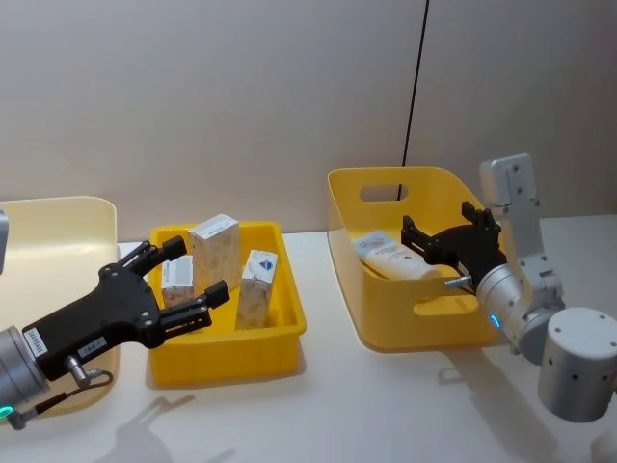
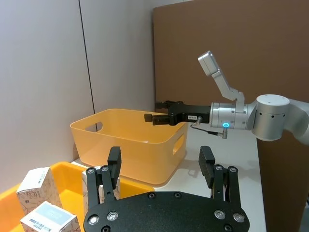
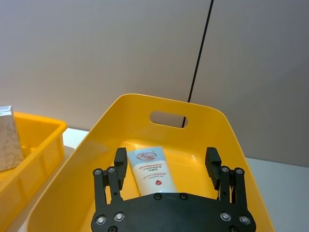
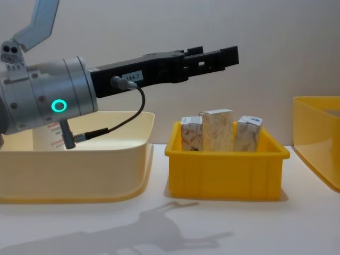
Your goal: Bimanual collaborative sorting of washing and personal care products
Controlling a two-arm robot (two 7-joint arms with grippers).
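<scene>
Three white cartons [image 1: 214,253] stand upright inside a small yellow tray [image 1: 289,323] on the table; the left gripper [image 1: 198,268] hovers above the tray's left side, its fingers spread apart and holding nothing; seen from the chest, it sits clear above the carton tops. Just right of the tray, a taller yellow bin [image 1: 345,207] holds a light-blue tube [image 1: 395,258] lying flat on its floor. The right gripper [image 1: 436,230] hangs over that bin, right of the tray, with fingers wide apart and empty, the tube below them. A pale cream bin [image 1: 58,217] sits left of the tray.
</scene>
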